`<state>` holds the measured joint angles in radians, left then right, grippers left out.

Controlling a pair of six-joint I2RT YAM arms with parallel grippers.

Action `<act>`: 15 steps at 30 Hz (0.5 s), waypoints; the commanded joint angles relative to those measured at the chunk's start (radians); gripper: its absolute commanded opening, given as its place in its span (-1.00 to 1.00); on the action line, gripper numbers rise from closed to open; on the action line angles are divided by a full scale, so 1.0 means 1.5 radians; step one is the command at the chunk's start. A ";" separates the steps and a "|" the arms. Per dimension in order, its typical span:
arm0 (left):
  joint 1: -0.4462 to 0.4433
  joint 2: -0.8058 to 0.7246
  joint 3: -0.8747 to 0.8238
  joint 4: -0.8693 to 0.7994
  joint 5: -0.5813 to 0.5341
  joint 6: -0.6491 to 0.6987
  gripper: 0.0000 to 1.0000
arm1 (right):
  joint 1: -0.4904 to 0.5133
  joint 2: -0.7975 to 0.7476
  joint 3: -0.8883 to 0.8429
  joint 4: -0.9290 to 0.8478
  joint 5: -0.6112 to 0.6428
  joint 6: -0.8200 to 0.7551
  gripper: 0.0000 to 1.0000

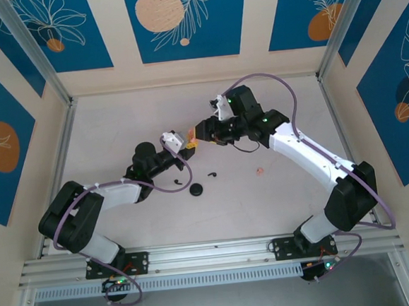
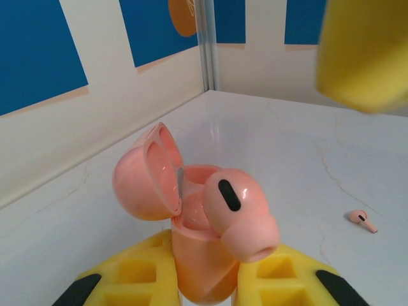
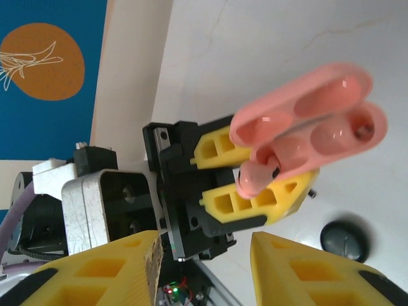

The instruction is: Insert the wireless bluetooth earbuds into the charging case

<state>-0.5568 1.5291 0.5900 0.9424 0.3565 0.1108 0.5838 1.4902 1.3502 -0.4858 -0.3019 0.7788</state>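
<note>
1. Pink charging case (image 2: 194, 252): it is held off the table (image 1: 280, 211) with its lid hinged open, and is clamped between the closed yellow fingers of the left hand (image 2: 203, 287).
2. First pink earbud (image 2: 236, 213): it is lodged at the mouth of one well, with its head protruding and tilted. It is judged to be entered but not fully seated.
3. Right hand (image 3: 204, 255): it is positioned just before the case, with its jaws parted and nothing held between them.
4. Second pink earbud (image 2: 362, 220): it is seen lying loose on the table, well apart from the case. The other well appears vacant.
5. Black earbud (image 1: 212, 174) and second black earbud (image 1: 177, 182): both are seen lying on the table near a round black object (image 1: 195, 189).
6. Progress: the first insertion is judged nearly done. Pressing it home and placing the loose earbuds are left to be done.
</note>
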 commanded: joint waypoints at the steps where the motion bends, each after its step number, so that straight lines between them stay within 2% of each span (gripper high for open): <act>1: -0.006 0.004 -0.007 0.012 -0.008 -0.008 -0.76 | 0.011 0.020 0.028 -0.040 0.006 0.055 -0.22; 15: -0.006 -0.002 -0.005 0.004 -0.006 -0.011 -0.76 | 0.023 0.086 0.089 -0.072 0.024 0.026 -0.31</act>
<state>-0.5568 1.5291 0.5900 0.9417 0.3534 0.1070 0.6098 1.6005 1.4433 -0.5549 -0.2710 0.8265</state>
